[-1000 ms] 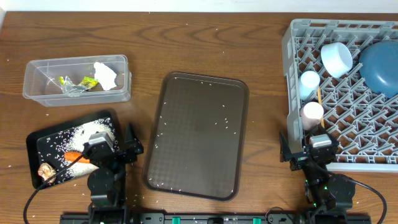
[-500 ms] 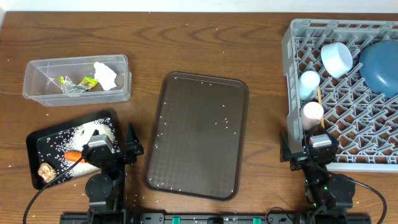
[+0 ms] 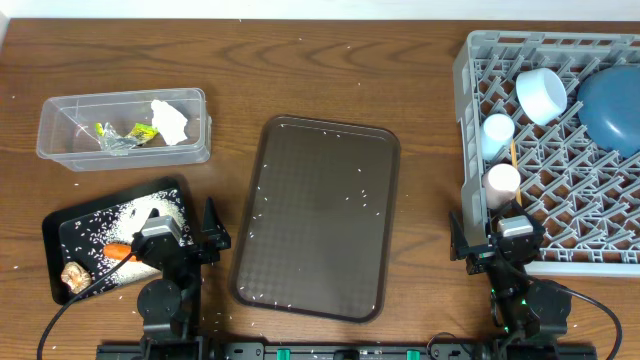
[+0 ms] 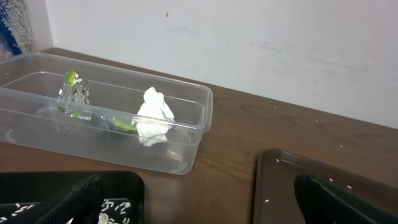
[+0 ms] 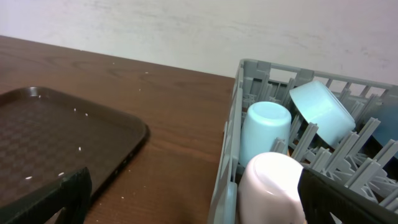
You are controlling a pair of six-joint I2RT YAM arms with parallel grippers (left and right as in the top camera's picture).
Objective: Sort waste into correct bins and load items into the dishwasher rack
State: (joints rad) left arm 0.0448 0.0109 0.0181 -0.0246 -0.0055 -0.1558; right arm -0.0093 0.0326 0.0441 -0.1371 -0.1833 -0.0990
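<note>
The clear tub [image 3: 122,150] holds the white napkin [image 3: 168,120] and the yellow-green wrapper [image 3: 125,135]. In the left wrist view the napkin [image 4: 153,117] and wrapper [image 4: 74,93] lie inside the tub [image 4: 186,146]. The black tray [image 3: 52,228] carries rice [image 3: 130,213], the carrot [image 3: 119,250] and a brown lump [image 3: 74,273]. The grey rack [image 3: 466,120] holds the blue plate [image 3: 610,105], pale-blue bowl [image 3: 541,93], light-blue cup [image 3: 497,132], pink cup [image 3: 501,182] and chopsticks [image 3: 514,158]. My left gripper [image 3: 182,234] is open beside the black tray. My right gripper [image 3: 490,240] is open at the rack's front-left corner.
A dark-brown serving tray [image 3: 318,215] speckled with rice grains lies in the middle of the table, between the two arms. Stray grains dot the wood around it. The right wrist view shows the pink cup [image 5: 273,186] close by, just inside the rack wall [image 5: 231,149].
My left arm has barely moved. The right arm has not moved.
</note>
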